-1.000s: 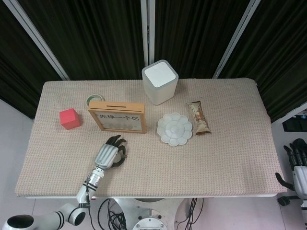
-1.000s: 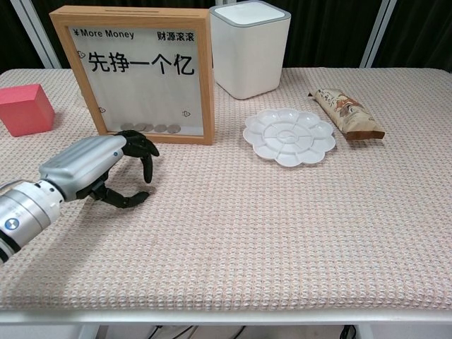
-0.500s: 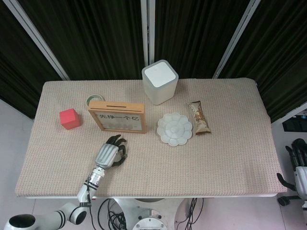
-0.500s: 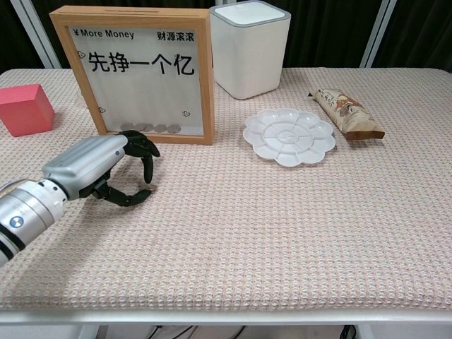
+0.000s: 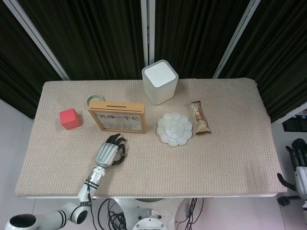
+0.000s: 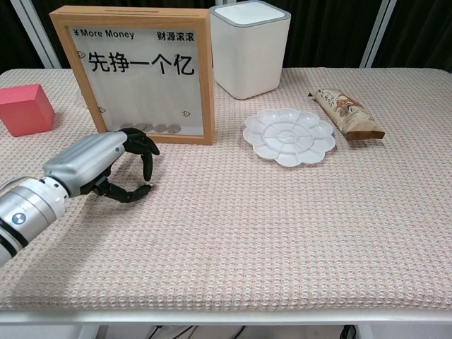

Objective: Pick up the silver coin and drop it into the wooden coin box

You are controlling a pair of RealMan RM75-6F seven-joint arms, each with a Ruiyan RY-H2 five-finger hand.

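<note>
Two lines of print crossed the wooden coin box (image 6: 134,74) at upper left: "¥More Money" and large Chinese characters, with coins lying along its bottom edge. Below it, the left hand (image 6: 106,164) curled its fingers (image 6: 146,161) towards the thumb; whether they pinched the silver coin could not be told. The right hand (image 5: 300,165) hung off-table, lower right, fingers unclear.

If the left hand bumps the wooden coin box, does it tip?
Possibly. The wooden coin box stands upright on a narrow base, tall and thin, so a push on its face may topple it backward. The few coins at its bottom add little ballast. The left hand rests close in front.
</note>
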